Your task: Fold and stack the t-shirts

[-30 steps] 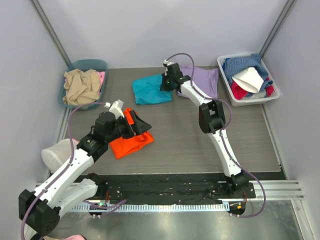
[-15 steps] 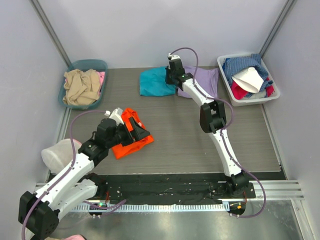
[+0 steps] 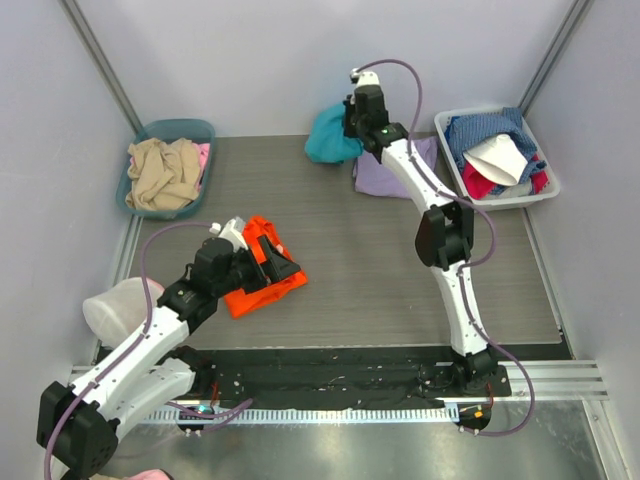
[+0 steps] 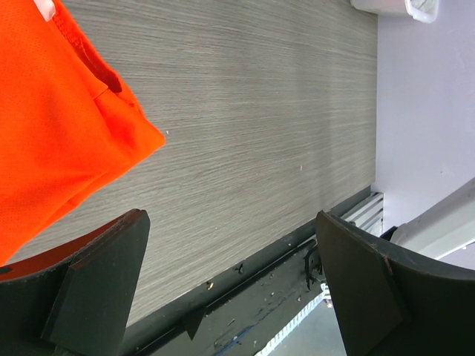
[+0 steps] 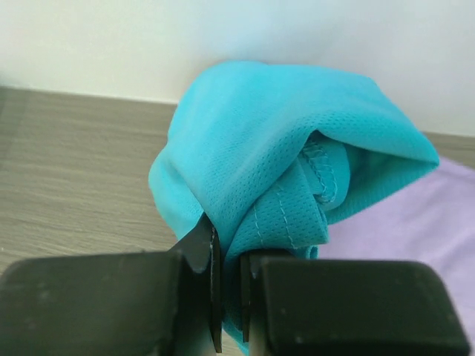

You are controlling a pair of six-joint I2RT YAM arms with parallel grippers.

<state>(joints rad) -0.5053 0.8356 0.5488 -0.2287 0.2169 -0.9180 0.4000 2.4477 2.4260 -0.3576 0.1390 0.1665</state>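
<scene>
Teal t-shirt (image 3: pixel 328 137) hangs in a loose bunch from the right gripper (image 3: pixel 354 118) at the far edge of the table (image 3: pixel 350 270), close to the back wall (image 3: pixel 300 60). The right wrist view shows the 2 fingers pinched tight on a fold of the mesh cloth, with a stitched hem curling out just above them. The rest of the shirt balloons up and away from the jaws. Whether its lowest fold touches the table I cannot tell.

Just to the right of it, the lavender t-shirt (image 3: pixel 375 178) lies flat on the table, partly under the right arm and near the white bin (image 3: pixel 500 203). That bin holds blue, white and red cloth.

The orange t-shirt (image 3: pixel 250 295) lies rumpled on the near left part of the table, well apart from the other 2 shirts. The left gripper (image 3: pixel 283 258) sits over its right side with the jaws spread wide and nothing between them. From the left wrist camera, the orange cloth fills the upper left and its corner points toward the gap. The 2 dark fingers (image 4: pixel 104 282) frame mostly bare wood-grain surface, and I cannot tell if either one touches the shirt.

At the far left corner stands a teal basket (image 3: pixel 175 128) with beige cloth (image 3: pixel 160 175) heaped in it
</scene>
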